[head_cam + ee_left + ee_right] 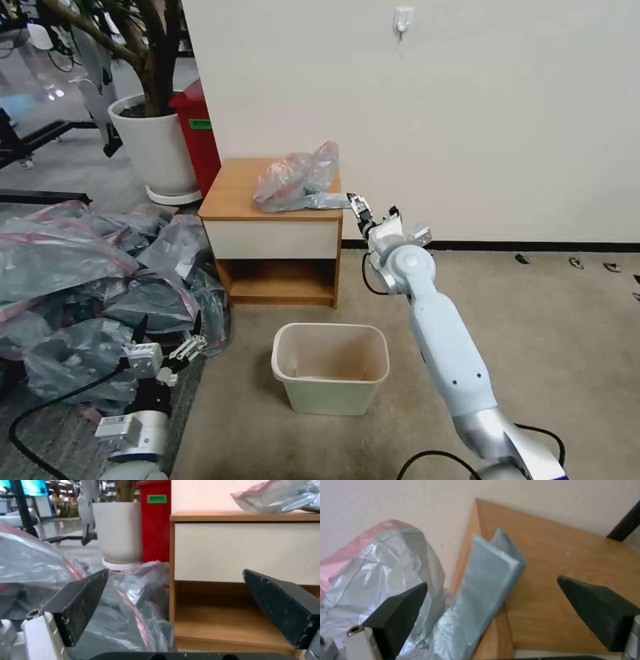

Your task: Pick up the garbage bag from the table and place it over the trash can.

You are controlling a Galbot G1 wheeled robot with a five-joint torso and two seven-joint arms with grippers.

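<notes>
One garbage bag [297, 179] is sitting crumpled on the table [233, 193], toward the back right corner of the top, with a flat folded strip of it reaching out to the right front corner. The right gripper [356, 204] is still moving in at that corner, jaws spread wide, nothing pinched; in the right wrist view the strip [486, 580] lies between the two open fingers [400, 612], but they're not touching it. The trash can [331, 367] sits on the carpet in front of the table, well apart from the bag. The left gripper [170, 350] hangs low on the left, just beside the heap of grey-pink bags [80, 280], also wide open and holding nothing.
</notes>
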